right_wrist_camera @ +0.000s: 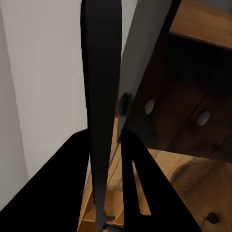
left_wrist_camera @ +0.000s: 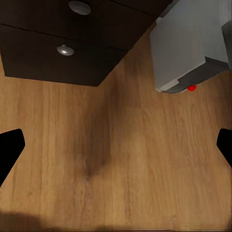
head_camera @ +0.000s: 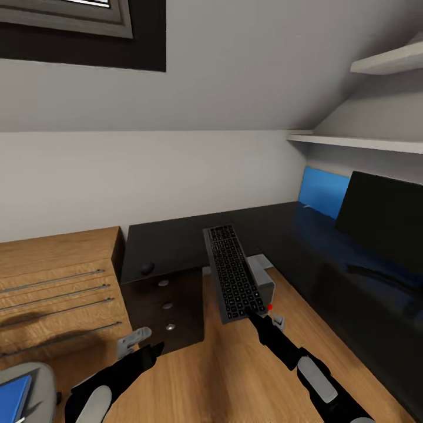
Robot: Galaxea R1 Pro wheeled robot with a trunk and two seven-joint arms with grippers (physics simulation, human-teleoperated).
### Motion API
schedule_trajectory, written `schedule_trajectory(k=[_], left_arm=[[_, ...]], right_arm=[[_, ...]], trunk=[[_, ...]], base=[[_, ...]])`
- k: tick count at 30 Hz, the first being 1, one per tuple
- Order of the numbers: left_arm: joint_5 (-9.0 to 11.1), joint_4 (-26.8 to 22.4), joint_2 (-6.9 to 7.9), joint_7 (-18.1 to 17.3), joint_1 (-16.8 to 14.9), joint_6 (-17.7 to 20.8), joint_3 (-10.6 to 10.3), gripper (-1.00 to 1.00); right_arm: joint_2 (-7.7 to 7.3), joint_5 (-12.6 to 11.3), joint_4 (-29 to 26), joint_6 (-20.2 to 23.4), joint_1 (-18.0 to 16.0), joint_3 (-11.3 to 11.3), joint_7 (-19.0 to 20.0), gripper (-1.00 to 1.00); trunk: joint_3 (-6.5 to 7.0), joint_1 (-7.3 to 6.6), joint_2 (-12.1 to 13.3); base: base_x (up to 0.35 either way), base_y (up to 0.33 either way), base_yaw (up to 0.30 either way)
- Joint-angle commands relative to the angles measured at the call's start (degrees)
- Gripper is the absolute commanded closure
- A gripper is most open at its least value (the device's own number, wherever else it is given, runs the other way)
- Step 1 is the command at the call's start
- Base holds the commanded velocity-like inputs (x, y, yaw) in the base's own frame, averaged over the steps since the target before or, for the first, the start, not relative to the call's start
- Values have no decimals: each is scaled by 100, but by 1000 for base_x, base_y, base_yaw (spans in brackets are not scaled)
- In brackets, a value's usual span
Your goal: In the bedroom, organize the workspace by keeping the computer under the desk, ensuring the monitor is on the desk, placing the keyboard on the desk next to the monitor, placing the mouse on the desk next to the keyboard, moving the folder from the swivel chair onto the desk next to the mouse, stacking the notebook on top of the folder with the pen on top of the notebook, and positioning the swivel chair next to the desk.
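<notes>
My right gripper [head_camera: 254,314] is shut on the near end of the grey keyboard [head_camera: 231,271], which hangs in the air reaching toward the black desk [head_camera: 176,238]. In the right wrist view the keyboard [right_wrist_camera: 101,96] stands edge-on between the black fingers [right_wrist_camera: 140,193]. Below it, the light-grey computer [head_camera: 265,281] stands on the floor under the desk, also seen as the computer [left_wrist_camera: 191,43]. A small black mouse [head_camera: 147,268] lies on the desk's left part. The monitor [head_camera: 382,220] stands on the desk at right. My left gripper [head_camera: 135,341] hangs open over the wood floor [left_wrist_camera: 116,150]. A blue folder [head_camera: 14,396] lies on the swivel chair [head_camera: 44,376].
A dark drawer unit [head_camera: 167,308] with round knobs sits under the desk's left end. A low oak drawer unit [head_camera: 59,282] stands at left. A blue panel [head_camera: 323,191] leans behind the monitor, white shelves [head_camera: 352,141] hang above it, and a skylight [head_camera: 70,23] is in the sloped wall.
</notes>
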Motion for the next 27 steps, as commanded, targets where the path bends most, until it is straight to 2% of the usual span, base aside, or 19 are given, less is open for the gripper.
schedule_trajectory(k=[1,9,16,20,27], left_arm=[[60,-7,6,58,-3,0,-9,-100],[65,25,6,58,-3,0,-9,-100],[68,28,6,57,-3,0,-9,-100],[70,28,6,50,-3,0,-9,-100],[71,33,6,50,-3,0,-9,-100]], right_arm=[[-4,-80,1,41,-7,17,9,100],[-4,-81,1,41,-7,40,9,100],[0,-88,15,46,-7,58,10,100],[4,-84,18,33,-7,58,10,100],[3,-80,19,30,-7,58,9,100]], trunk=[[-3,-1,-4],[17,-1,-4],[19,-1,-4],[19,-1,-4],[19,-1,-4]], base=[[-155,289,-277],[-238,218,-270],[-267,126,-32],[-67,105,-73],[-10,15,-222]])
